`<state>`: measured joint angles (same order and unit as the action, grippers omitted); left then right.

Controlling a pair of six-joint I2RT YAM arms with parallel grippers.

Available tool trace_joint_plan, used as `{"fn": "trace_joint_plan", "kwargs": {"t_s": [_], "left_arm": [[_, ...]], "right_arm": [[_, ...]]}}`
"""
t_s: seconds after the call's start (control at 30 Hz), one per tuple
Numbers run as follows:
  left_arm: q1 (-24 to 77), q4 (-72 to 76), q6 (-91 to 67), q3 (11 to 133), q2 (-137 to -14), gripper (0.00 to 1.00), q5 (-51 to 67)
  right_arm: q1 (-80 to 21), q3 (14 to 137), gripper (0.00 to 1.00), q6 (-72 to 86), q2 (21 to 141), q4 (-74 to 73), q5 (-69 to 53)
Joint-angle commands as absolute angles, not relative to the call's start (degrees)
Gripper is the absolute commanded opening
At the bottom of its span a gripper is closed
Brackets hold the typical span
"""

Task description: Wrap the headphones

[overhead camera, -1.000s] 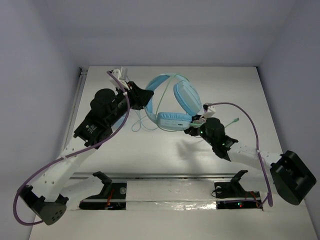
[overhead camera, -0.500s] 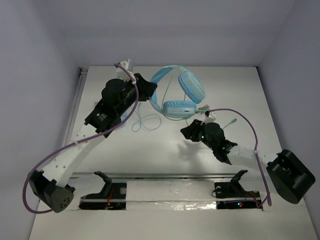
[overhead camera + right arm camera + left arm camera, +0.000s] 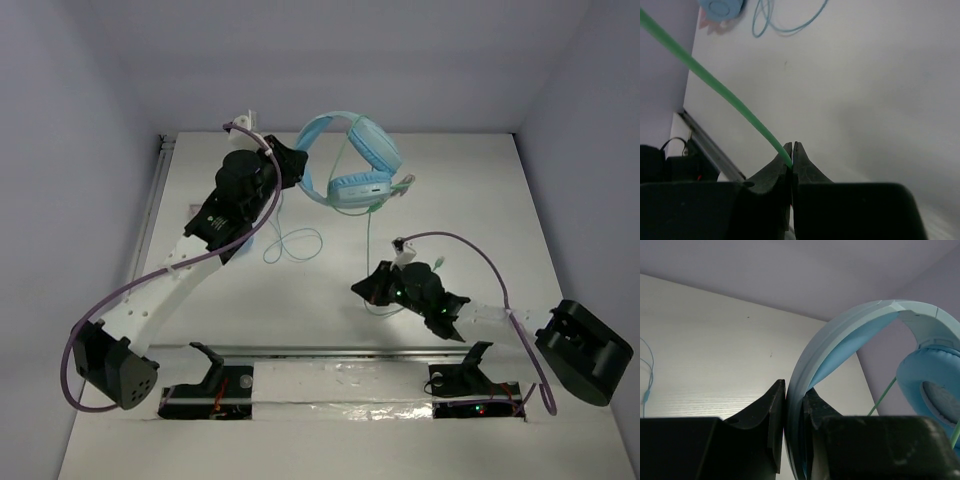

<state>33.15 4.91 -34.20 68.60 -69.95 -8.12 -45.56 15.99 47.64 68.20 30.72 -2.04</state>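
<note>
The light-blue headphones [image 3: 355, 160] hang above the back of the table. My left gripper [image 3: 297, 165] is shut on their headband [image 3: 840, 340], which runs up between the jaws in the left wrist view. An earcup [image 3: 935, 390] shows at the right of that view. The thin green cable [image 3: 368, 245] runs down from the earcups to my right gripper [image 3: 362, 288], which is shut on it near the table's middle front. In the right wrist view the cable [image 3: 715, 85] enters the closed jaws from the upper left. More loops of cable [image 3: 290, 245] lie on the table.
White table with walls on the left, back and right. A metal rail [image 3: 330, 352] runs along the front edge by the arm bases. The cable loops [image 3: 785, 20] lie beyond my right gripper in the right wrist view.
My left gripper has moved the headphones toward the back wall. My right gripper has pulled toward the front left with the cable, stretching it out.
</note>
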Motion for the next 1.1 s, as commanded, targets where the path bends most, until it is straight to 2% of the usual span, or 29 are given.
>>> {"fn": "trace_joint_plan", "kwargs": {"t_s": [0.0, 0.33, 0.53, 0.57, 0.73, 0.87, 1.07], "left_arm": [[32.17, 19.24, -42.09, 68.73, -69.52, 0.00, -14.40], [32.17, 26.98, -46.85, 59.16, -74.34, 0.00, -24.87], [32.78, 27.25, -43.95, 55.64, -77.69, 0.00, -30.22], [33.65, 26.38, -41.94, 55.37, -77.96, 0.00, -32.58], [37.35, 23.65, -37.80, 49.59, -77.88, 0.00, -36.03], [44.36, 22.33, -35.07, 42.55, -74.72, 0.00, -38.06], [50.09, 12.15, -32.35, 38.77, -69.71, 0.00, -36.41]], "right_arm": [[-51.05, 20.64, 0.00, 47.55, 67.50, 26.47, -2.12], [-64.05, 29.08, 0.00, 46.32, 65.21, 14.51, 7.73], [-72.67, 41.73, 0.00, 42.38, 68.98, 1.78, 10.63], [-74.69, 44.01, 0.00, 41.23, 69.69, -4.51, 11.85], [-75.85, 57.82, 0.00, 34.12, 71.10, -20.54, 13.45], [-75.85, 65.82, 0.00, 29.63, 71.54, -32.92, 15.36], [-72.87, 70.65, 0.00, 24.80, 71.46, -39.18, 16.52]]}}
